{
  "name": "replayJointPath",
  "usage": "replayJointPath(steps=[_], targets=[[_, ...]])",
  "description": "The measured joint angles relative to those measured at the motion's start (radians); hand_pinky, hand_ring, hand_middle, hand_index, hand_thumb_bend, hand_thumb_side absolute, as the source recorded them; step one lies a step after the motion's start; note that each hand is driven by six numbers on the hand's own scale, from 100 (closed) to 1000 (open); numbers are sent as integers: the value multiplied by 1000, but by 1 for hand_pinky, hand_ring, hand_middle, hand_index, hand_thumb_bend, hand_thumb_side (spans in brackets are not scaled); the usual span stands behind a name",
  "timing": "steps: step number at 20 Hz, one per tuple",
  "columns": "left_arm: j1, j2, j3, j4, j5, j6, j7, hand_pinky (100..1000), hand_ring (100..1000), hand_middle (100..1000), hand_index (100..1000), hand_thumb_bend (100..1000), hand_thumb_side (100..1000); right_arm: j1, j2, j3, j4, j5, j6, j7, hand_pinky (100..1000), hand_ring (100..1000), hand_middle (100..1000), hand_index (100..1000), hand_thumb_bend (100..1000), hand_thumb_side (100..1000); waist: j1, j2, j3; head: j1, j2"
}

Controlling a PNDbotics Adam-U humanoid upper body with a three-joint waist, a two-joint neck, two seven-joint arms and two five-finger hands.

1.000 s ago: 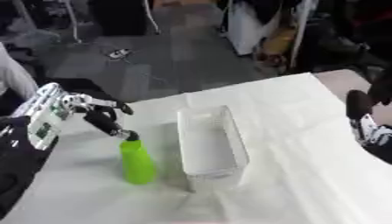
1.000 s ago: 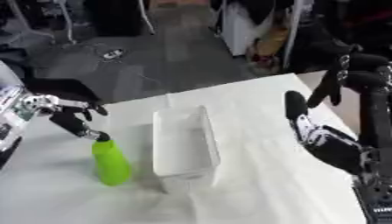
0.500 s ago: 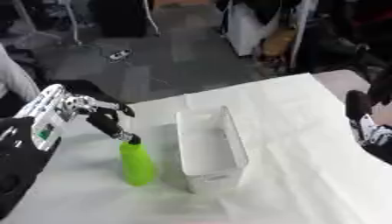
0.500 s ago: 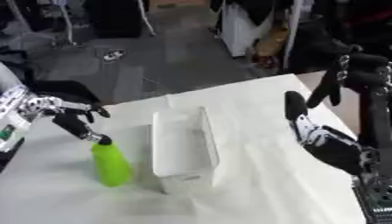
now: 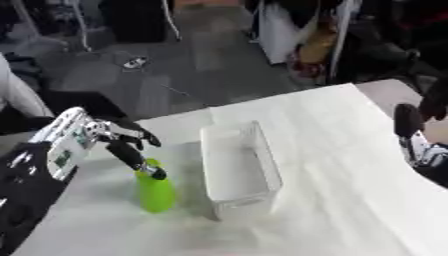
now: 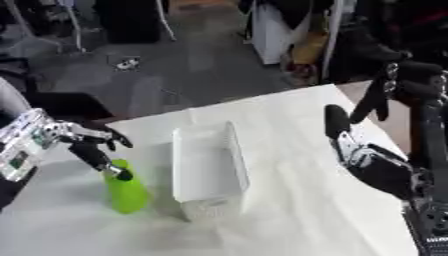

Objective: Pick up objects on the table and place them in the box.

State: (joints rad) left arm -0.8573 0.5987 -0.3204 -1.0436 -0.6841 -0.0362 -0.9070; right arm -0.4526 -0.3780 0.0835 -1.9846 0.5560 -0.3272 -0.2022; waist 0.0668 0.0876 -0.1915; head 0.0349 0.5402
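Observation:
A bright green bottle stands upright on the white table, just left of the white box. My left hand reaches in from the left, fingers straight and spread, with one black finger touching the bottle's top. It is open and holds nothing. The box is a long white bin with nothing visible inside. My right hand hovers at the right above the table, well away from the box, fingers curled and only the thumb pointing up.
The table is covered in white cloth; its far edge runs diagonally behind the box. Beyond it lie a dark floor, chair legs and cluttered furniture.
My left hand has lowered slightly so a fingertip rests at the bottle's top. The bottle, box and right hand stay where they were.

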Motion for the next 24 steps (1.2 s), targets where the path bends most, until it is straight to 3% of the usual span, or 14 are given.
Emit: replayJointPath(steps=[16, 24], targets=[[13, -31, -7, 49, -34, -44, -1, 716, 978, 1000, 1000, 667, 601, -4, 0, 0, 0, -7, -2, 5, 136, 302, 299, 359, 304, 446, 0, 0, -7, 0, 0], [14, -39, 9, 78, -61, -60, -1, 674, 959, 1000, 1000, 657, 566, -8, 1, 1, 0, -7, -2, 5, 136, 302, 299, 359, 303, 445, 0, 0, -8, 0, 0]])
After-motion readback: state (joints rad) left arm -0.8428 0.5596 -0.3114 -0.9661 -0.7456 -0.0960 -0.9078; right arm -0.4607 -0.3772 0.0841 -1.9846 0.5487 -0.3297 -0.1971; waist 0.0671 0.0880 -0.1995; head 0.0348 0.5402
